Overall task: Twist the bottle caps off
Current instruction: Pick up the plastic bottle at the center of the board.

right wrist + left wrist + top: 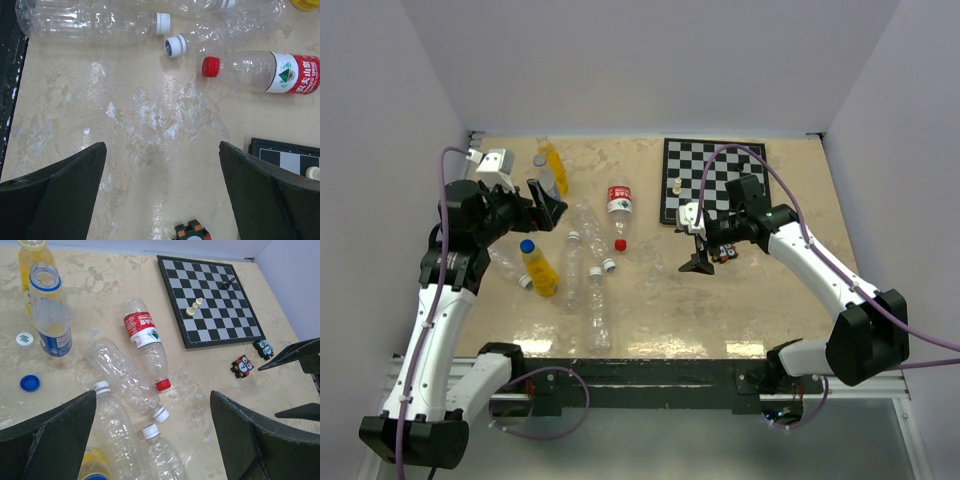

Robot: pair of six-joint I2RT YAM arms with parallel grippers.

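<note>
Both pincers stand wide apart and hold nothing. The left gripper hangs at the left of the overhead view. Its black wedge-shaped fingers are spread above a cluster of long clear ribbed plastic bottles with white caps and touch none of them. The right gripper hangs right of centre, its fingers splayed over the glossy beige marbled tabletop.

In the left wrist view a loose blue ribbed cap and a loose white cap lie near the left edge. They sit beside an upright, capless clear bottle with a blue-and-white label. An orange-yellow bottle stands behind it at upper left. Overhead, a second orange-yellow bottle left of centre carries a blue screw cap. A red-labelled clear bottle lies mid-frame with its red cap on. A black-and-white chessboard fills the upper right, and open table runs between it and the bottles.
</note>
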